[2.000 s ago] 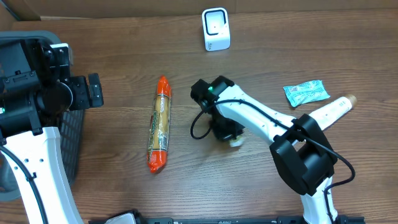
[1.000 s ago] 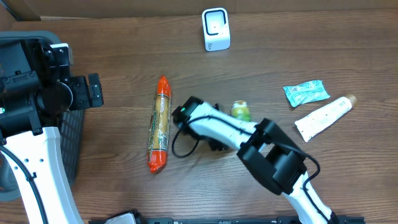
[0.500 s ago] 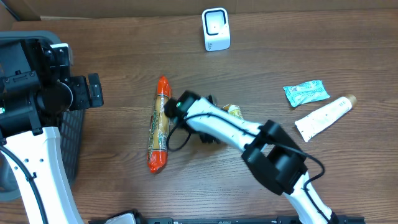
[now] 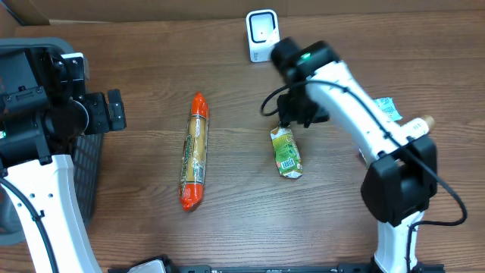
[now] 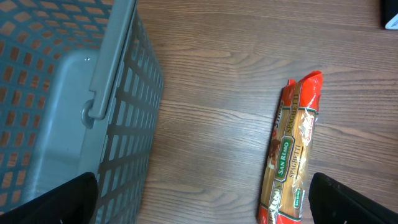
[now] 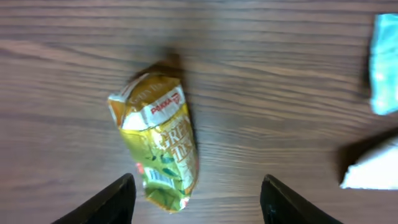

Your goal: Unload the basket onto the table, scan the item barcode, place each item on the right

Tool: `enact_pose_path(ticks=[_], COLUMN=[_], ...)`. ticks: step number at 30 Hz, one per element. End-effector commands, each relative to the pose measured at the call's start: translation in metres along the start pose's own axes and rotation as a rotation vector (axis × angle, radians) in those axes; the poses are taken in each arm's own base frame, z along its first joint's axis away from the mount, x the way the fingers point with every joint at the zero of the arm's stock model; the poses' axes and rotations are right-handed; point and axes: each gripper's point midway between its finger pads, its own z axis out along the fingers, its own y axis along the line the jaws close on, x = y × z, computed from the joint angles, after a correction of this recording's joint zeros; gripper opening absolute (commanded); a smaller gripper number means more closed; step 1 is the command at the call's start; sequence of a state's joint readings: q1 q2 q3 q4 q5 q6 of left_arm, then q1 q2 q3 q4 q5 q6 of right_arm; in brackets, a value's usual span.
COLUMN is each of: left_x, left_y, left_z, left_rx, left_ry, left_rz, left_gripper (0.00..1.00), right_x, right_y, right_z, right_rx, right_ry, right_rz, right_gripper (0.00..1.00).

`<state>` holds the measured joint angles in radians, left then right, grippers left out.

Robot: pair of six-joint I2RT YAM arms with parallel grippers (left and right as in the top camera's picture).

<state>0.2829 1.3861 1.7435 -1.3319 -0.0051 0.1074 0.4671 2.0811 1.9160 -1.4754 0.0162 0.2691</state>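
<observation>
One grey basket (image 5: 127,146); spaghetti pack (image 5: 289,163) lying outside, apart.

You have a brown wood-grain desk (image 4: 136,61). The pouch (image 6: 158,149) is yellow-green, with a white band and red lettering near its top. The spaghetti packet (image 5: 289,149) has orange-red ends and a green label. The basket (image 5: 115,56) is grey lattice, the scanner (image 4: 262,34) white, the sachet (image 6: 385,62) pale teal.

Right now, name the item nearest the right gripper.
The green-yellow pouch, lying just beneath the right gripper; the spaghetti, teal packet and tube lie farther off.
</observation>
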Motion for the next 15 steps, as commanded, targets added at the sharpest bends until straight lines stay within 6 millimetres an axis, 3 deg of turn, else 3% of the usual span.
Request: enact_pose_path(ticks=[1,9,15], left_x=[-0.002,-0.002,-0.002], left_y=[0.0,0.0,0.0], left_z=[-0.002,-0.002,-0.002], left_rx=[-0.005,-0.005,-0.005], left_ry=[-0.008,-0.008,-0.008], left_rz=[0.018,0.018,0.018], left_gripper=[0.99,1.0,1.0], right_x=[0.008,0.011,0.0], right_y=[0.021,0.03,0.033], right_z=[-0.004,0.004,0.041], right_rx=[-0.199,-0.198,-0.121], right_ry=[0.048,0.049,-0.024], right_rz=[-0.101,-0.14,-0.174], right_gripper=[0.64,0.64,0.64])
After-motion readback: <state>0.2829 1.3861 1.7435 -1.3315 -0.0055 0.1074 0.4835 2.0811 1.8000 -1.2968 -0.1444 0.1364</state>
